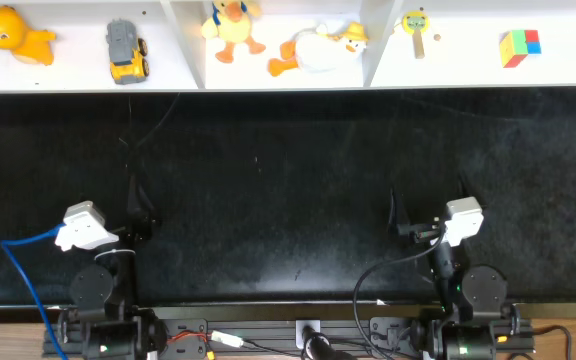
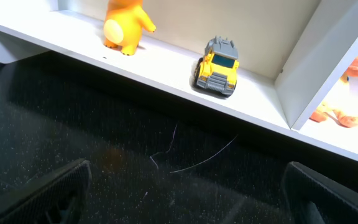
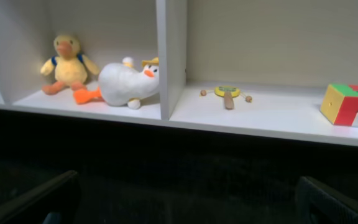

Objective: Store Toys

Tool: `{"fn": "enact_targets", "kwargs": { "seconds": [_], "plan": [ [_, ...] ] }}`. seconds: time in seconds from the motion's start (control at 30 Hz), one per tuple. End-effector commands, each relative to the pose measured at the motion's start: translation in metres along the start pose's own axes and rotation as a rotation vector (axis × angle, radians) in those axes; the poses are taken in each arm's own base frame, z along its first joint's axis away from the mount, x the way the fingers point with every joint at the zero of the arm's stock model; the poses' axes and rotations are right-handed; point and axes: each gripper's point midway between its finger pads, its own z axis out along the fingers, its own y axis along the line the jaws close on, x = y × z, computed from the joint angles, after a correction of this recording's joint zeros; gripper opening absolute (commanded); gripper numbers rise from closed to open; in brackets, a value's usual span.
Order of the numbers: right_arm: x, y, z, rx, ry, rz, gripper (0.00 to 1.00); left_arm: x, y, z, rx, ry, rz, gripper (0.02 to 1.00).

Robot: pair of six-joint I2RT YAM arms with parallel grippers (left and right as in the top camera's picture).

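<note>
Jaws wide: left gripper (image 2: pixel 186 194), right gripper (image 3: pixel 185 202) raised.

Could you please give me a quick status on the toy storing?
Left hand open, empty. Right hand open, empty. Orange figure, truck, yellow duck, white duck, rattle, cube all on shelf. Nothing in the way.

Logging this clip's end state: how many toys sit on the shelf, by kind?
Animal toys: 3 (orange figure, yellow duck, white duck)
Toy truck: 1
Handle drum: 1
Colour cube: 1
Total: 6
</note>
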Motion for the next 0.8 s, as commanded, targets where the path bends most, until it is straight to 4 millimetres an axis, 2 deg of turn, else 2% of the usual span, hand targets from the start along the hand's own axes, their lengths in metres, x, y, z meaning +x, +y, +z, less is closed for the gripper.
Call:
{"fn": "enact_targets", "kwargs": {
  "seconds": [0.03, 0.8],
  "plan": [
    [0.0137, -0.0023, 0.0033, 0.021, 0.007, 0.128, 0.996, 0.0016, -0.0008, 0.0001, 0.009, -0.002, 0.004, 0.998],
    [0.0126, -0.0097, 0.0052, 0.063, -0.032, 0.137, 0.996, 0.0016, -0.0008, 0.0001, 0.009, -0.002, 0.004, 0.998]
  ]
}}
